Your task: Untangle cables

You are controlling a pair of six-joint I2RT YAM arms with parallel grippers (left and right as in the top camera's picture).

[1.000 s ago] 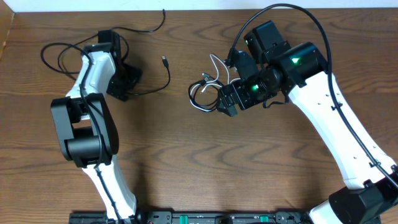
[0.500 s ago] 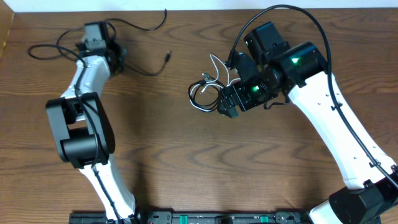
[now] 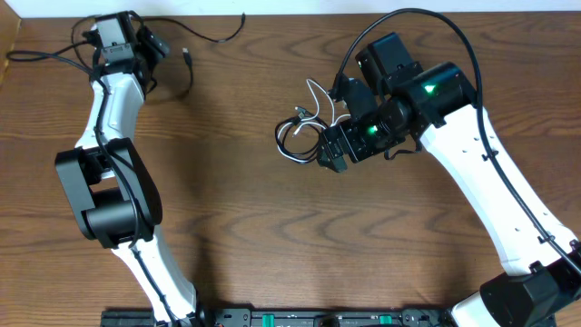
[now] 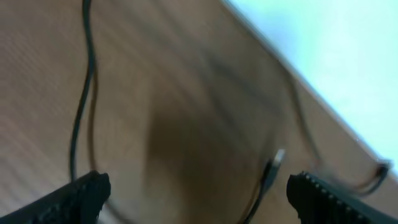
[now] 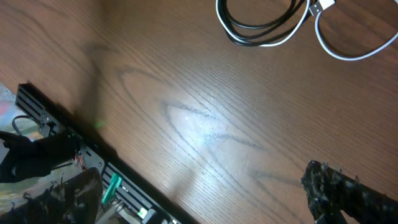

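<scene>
A small bundle of cables, white and black loops wound together, lies mid-table. In the right wrist view the bundle sits at the top, with a white loop beside it. My right gripper hangs open just right of the bundle, and in its own view the gripper has only bare wood between its fingers. A long black cable trails along the far edge near my left gripper. This gripper is open. The black cable's plug lies loose on the wood between the fingers.
The table's far edge runs right behind the left gripper, with a pale surface beyond it. A black rail with electronics lines the near edge. The thick arm cable arcs over the right arm.
My left arm swung toward the far left corner, dragging the black cable with it. Its jaws opened wider. The right arm and the bundle have not moved.
</scene>
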